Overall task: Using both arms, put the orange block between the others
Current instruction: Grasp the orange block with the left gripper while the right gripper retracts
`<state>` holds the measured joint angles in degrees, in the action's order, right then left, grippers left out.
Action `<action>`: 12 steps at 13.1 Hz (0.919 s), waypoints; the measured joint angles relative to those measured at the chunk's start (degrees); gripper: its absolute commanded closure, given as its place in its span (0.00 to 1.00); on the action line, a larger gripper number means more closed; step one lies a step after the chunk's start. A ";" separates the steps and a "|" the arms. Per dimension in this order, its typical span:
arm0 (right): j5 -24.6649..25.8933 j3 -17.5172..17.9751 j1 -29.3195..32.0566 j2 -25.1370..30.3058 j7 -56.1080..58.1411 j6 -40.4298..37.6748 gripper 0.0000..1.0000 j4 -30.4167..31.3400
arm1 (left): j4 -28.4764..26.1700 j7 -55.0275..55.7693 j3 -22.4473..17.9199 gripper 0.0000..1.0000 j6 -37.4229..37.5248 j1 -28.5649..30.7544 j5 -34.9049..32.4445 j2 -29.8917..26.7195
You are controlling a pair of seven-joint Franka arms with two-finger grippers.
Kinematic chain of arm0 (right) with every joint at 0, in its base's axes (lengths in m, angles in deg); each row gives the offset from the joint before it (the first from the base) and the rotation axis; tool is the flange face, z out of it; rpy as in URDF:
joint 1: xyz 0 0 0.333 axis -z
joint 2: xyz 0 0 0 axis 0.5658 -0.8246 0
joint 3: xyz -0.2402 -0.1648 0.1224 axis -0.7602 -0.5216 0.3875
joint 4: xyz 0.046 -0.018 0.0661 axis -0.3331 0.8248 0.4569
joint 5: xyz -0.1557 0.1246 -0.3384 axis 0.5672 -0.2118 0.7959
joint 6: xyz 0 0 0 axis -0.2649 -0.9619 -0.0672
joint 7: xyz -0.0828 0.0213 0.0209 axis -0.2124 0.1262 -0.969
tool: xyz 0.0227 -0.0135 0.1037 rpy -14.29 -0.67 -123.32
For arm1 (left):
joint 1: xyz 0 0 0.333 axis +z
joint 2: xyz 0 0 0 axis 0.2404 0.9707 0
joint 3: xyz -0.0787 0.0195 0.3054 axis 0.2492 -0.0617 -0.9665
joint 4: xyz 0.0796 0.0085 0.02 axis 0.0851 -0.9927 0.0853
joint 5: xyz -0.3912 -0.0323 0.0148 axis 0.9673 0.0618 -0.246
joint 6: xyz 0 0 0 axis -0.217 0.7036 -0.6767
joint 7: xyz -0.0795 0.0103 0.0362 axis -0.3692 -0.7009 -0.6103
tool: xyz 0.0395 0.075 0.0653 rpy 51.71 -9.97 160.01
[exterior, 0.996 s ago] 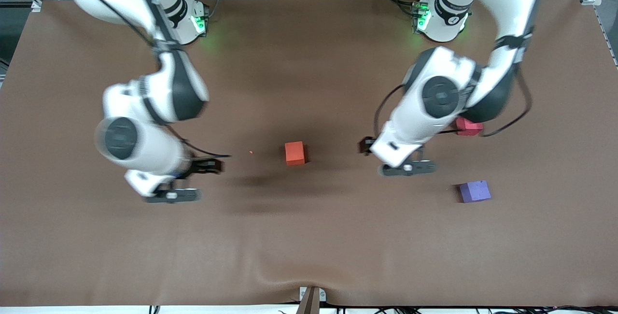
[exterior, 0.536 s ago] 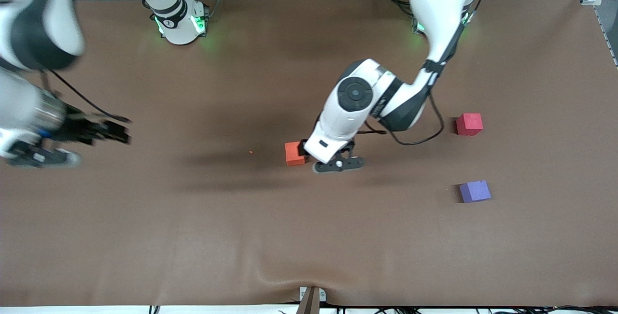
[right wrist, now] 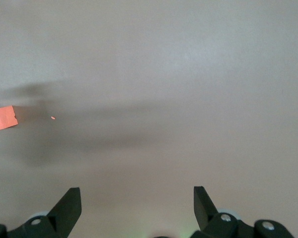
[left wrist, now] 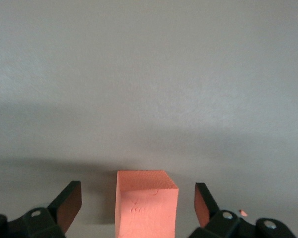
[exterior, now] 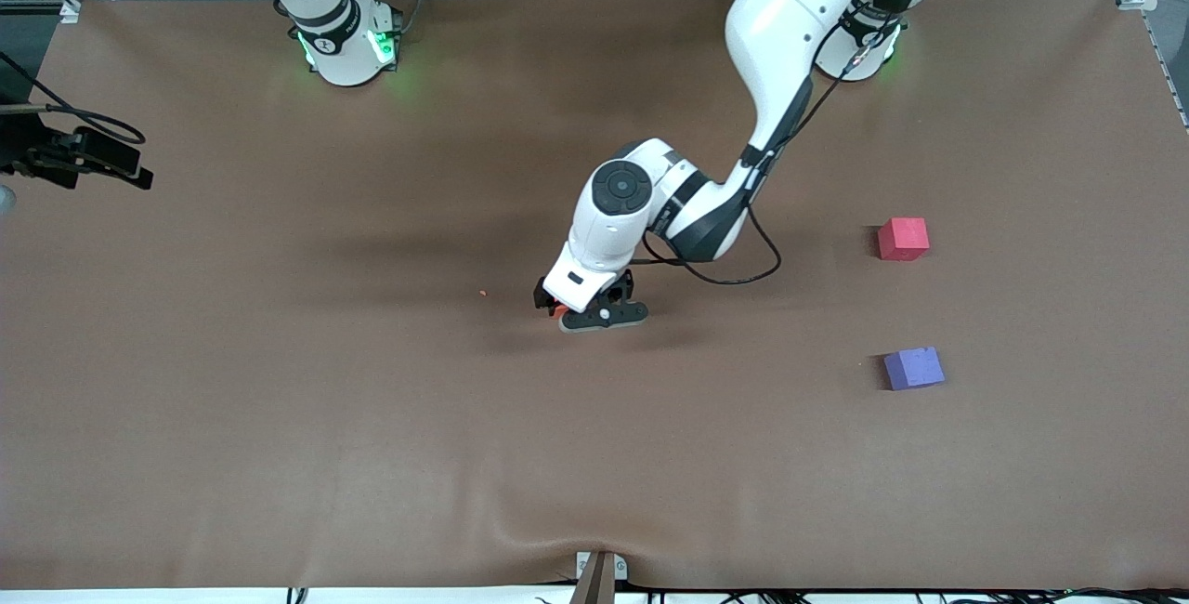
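The orange block (left wrist: 146, 203) rests on the brown table near its middle. In the front view only a sliver of the orange block (exterior: 557, 310) shows under the hand. My left gripper (exterior: 571, 303) is coming down above it, open, with a gap between each finger (left wrist: 69, 201) and the block. The others lie toward the left arm's end: the pinkish-red cube (exterior: 903, 238), and the purple-blue cube (exterior: 913, 368) nearer the front camera. My right gripper (exterior: 88, 160) hangs open and empty over the table's edge at the right arm's end. Its wrist view catches the orange block (right wrist: 1, 118) far off.
A tiny orange crumb (exterior: 482, 292) lies on the table beside the orange block, toward the right arm's end. The brown table cover (exterior: 594, 455) has a wrinkle at its front edge. Racks and cables stand along the edge by the arms' bases.
The left arm swung from near the pinkish-red cube to the orange block and lowered its open gripper toward it. The right arm pulled away to the table's edge at its own end.
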<state>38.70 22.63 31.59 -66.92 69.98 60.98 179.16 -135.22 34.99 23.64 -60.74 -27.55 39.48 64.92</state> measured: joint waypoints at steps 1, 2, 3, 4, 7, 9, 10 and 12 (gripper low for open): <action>0.06 0.08 0.00 0.74 -1.32 -0.79 0.00 -0.04 | 0.05 0.00 -0.07 0.00 -0.10 -0.24 0.00 0.56; 0.18 0.13 0.00 1.55 -1.93 -1.26 0.00 -0.09 | 0.08 0.00 -0.08 0.00 -0.11 -0.37 0.00 0.97; 0.35 0.13 0.00 2.27 -2.02 -1.46 0.00 -0.19 | 0.10 0.00 -0.08 0.00 -0.17 -0.54 0.00 1.30; 0.78 0.14 0.00 2.78 -1.97 -1.53 0.00 -0.32 | 0.10 0.00 -0.08 0.00 -0.39 -0.76 0.00 1.57; 4.27 0.41 0.00 3.11 -0.85 -1.77 0.00 -0.44 | 0.12 0.00 -0.08 0.00 -0.64 -1.25 0.00 1.89; 4.79 0.96 0.00 3.11 -0.67 -2.40 0.00 -0.45 | 0.13 0.00 -0.08 0.05 -0.65 -1.49 0.00 2.45; 4.89 1.15 0.00 3.11 -0.67 -2.43 0.00 -0.45 | 0.13 0.00 -0.08 0.12 -0.83 -1.55 0.00 2.81; 5.01 1.18 0.00 3.11 -0.67 -2.44 0.00 -0.45 | 0.14 0.00 -0.07 0.32 -1.64 -1.78 0.00 3.28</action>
<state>43.71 23.81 31.58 -63.82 69.32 58.54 178.71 -135.08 34.99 23.58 -62.38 -29.33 39.48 68.21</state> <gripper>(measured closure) 0.000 0.106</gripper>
